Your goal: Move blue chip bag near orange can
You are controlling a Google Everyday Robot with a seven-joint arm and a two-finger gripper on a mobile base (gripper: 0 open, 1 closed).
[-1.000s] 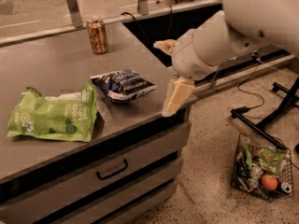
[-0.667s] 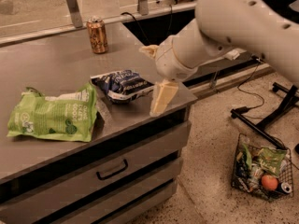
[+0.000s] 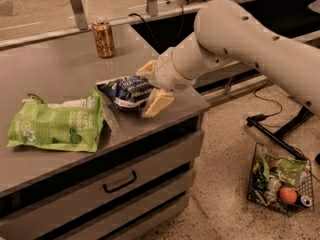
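The blue chip bag (image 3: 125, 91) lies crinkled on the grey counter (image 3: 55, 74) near its front right corner. The orange can (image 3: 103, 38) stands upright at the counter's far edge, well behind the bag. My gripper (image 3: 152, 86) comes in from the right at the end of a white arm, with its cream fingers (image 3: 157, 102) spread on either side of the bag's right end. The fingers are open and have not closed on the bag.
A larger light-green bag (image 3: 55, 125) lies on the counter's left part, touching the blue bag's left side. Drawers sit below the counter front. A wire basket (image 3: 280, 183) with assorted items stands on the floor at the right.
My gripper has moved left across the counter's corner and now straddles the right end of the blue chip bag. The bag and the can have not moved.
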